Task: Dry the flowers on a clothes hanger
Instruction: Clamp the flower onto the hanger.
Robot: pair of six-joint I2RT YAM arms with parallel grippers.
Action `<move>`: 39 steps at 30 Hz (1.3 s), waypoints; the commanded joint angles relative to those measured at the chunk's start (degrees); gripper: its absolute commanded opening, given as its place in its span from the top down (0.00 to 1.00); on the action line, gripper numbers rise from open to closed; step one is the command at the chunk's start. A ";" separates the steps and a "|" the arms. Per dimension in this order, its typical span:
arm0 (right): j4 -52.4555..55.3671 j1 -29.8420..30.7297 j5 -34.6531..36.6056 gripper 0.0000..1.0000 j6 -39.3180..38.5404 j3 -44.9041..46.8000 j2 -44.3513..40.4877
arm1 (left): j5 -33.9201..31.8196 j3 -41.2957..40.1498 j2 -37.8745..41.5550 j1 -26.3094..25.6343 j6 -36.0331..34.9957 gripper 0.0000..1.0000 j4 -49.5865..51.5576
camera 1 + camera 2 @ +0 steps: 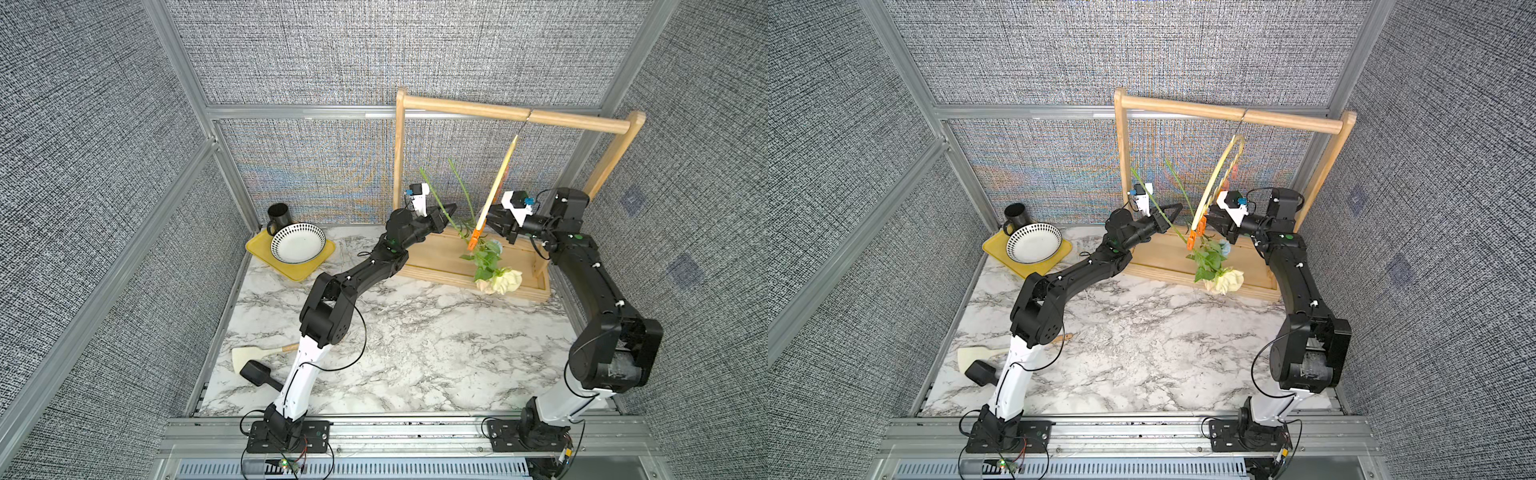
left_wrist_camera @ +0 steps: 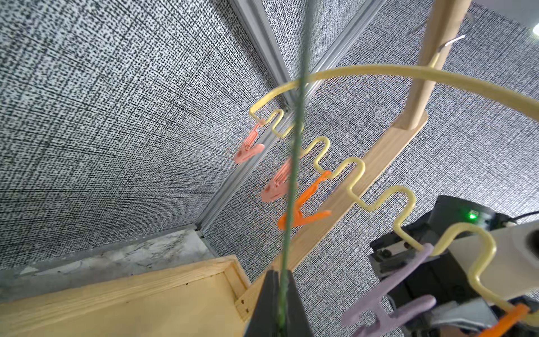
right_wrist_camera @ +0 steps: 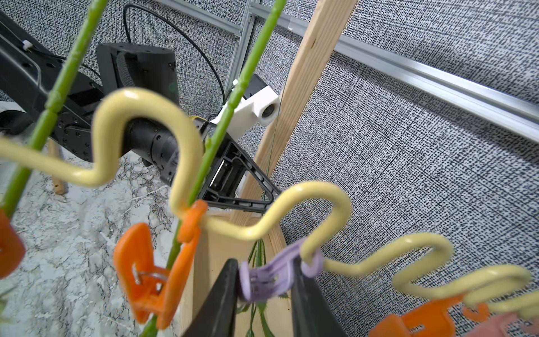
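Nearest, in the right wrist view, the purple clip (image 3: 256,284) is being held between the jaws of the right gripper (image 3: 264,267), which are standing partly closed on its sides. Whether its mouth is gaping cannot be told. Just beside it, a green stem (image 3: 230,105) is being gripped by an orange clip (image 3: 151,277), and both clips are hanging from the wavy lower edge of the hanger (image 3: 134,94). Beyond, a thin stem (image 2: 294,163) is being pinched in the fully closed left gripper (image 3: 269,201). Farthest back, the hanger is hanging by its hook from the rack (image 1: 465,107), with two roses (image 1: 505,280) dangling heads down over the rack's base.

The step being attempted is judged to be the clipping of the third flower. The purple clip should be squeezed until it is gaping, with the hanger being steadied, since it is hanging free. The thin stem should be fed deep into the mouth and let go only once the clip is biting.
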State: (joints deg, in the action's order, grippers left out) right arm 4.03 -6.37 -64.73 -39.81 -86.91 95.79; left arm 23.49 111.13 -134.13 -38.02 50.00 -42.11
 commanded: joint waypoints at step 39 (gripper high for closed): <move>-2.52 1.05 3.48 0.68 4.45 4.05 -1.04 | -1.09 1.52 -0.11 -4.05 7.91 0.98 -2.08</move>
State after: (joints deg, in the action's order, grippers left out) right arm -1.78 -5.72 -60.49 -36.10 -83.50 94.72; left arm 22.31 112.55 -134.23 -41.91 56.99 -42.87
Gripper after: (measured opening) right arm 0.317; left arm 0.073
